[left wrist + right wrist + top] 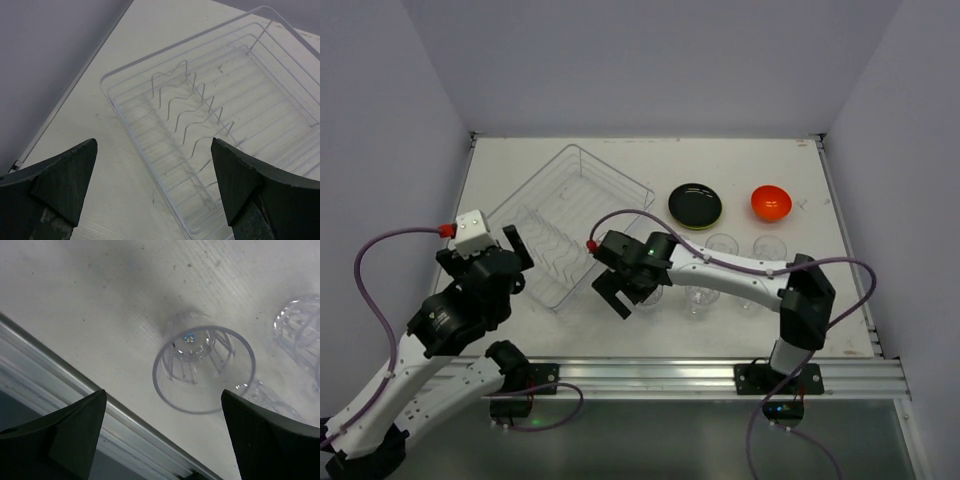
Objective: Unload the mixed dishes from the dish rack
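Your room is tightest on the left: the dish rack point(570, 225) sits askew on the table point(620, 160), one corner near the left wall point(390, 150), another toward the near rail point(700, 375). Bare table lies open along the far edge and to the right of the orange-red bowl point(771, 203).

The rack is empty, its long axis on a diagonal to the table edges; the prong row runs across it. The black plate point(695, 203) lies flat on the lime-green plate point(698, 226) – only a sliver of green rim shows. Right of them, apart, is the bowl, mouth up. Clear cups point(722, 244) stand in a loose group nearer you.

Your right arm reaches left from its elbow, forearm low over the cups. The right gripper point(164, 395) points down – jaws spread wide, holding nothing. One clear cup point(204, 367) stands upright below it, mouth up, free of both fingers point(75, 435), close to the rail.

Your left arm is folded at the rack's near-left corner. The left gripper point(154, 145) faces the rack, jaws wide apart and empty.
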{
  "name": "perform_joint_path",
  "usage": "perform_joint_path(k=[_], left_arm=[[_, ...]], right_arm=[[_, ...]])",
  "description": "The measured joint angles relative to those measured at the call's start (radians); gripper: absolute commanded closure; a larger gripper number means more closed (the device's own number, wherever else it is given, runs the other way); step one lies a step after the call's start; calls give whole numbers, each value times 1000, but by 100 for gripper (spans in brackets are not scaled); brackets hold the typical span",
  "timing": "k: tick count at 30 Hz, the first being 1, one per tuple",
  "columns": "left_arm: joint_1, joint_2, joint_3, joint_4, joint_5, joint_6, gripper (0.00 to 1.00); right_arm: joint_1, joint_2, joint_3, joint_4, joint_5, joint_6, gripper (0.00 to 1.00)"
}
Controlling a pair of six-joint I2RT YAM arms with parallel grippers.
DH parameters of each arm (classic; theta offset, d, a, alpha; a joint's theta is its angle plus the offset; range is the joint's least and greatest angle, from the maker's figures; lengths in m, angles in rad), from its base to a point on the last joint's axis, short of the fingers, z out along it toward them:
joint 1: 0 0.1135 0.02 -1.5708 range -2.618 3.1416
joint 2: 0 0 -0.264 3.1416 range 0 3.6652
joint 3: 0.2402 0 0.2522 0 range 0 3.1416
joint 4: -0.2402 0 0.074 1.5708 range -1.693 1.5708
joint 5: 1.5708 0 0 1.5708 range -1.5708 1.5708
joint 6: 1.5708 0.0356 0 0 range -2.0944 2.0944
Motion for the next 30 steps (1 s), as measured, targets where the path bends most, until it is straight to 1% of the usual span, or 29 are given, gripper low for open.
perform_joint_path(k=[1, 3, 4, 6, 8, 9, 10, 12, 14, 16, 18, 19, 21, 24, 27, 30], left_arm=[[25, 12, 0, 3, 8, 5, 0], [127, 26, -4, 47, 64, 39, 0], [200, 25, -14, 85, 108, 63, 0], [394, 2, -50, 173, 237, 121, 0], [575, -27, -83, 240, 364, 163, 0], [638, -36, -90, 262, 406, 181, 0], [672, -37, -91, 282, 434, 196, 0], [693, -26, -87, 317, 480, 225, 0], [692, 3, -74, 328, 520, 245, 0], [686, 20, -63, 331, 558, 264, 0], [668, 25, -48, 328, 604, 288, 0], [662, 23, -42, 329, 624, 297, 0], [650, 5, -16, 321, 666, 319, 0], [644, -36, 46, 293, 686, 350, 0], [631, -85, 101, 272, 679, 369, 0], [608, -141, 113, 257, 662, 377, 0]], right_arm=[[0, -43, -14, 0, 2, -2, 1], [0, -150, -44, 5, 11, 0, 1], [0, -209, -56, 7, 27, 2, 1], [-8, -344, -80, 40, 63, 8, 1], [-46, -483, -100, 92, 124, 18, 1], [-84, -550, -118, 135, 148, 21, 1], [-136, -611, -137, 167, 182, 26, 1], [-240, -714, -183, 220, 259, 30, 1], [-315, -826, -250, 235, 383, 29, 1], [-319, -955, -309, 221, 457, 31, 1], [-315, -1105, -343, 174, 509, 46, 1], [-314, -1151, -350, 162, 523, 53, 1], [-314, -1281, -369, 139, 562, 51, 1], [-314, -1445, -418, 103, 623, 24, 1], [-314, -1507, -438, 38, 674, 18, 1], [-314, -1550, -459, -9, 724, 18, 1]])
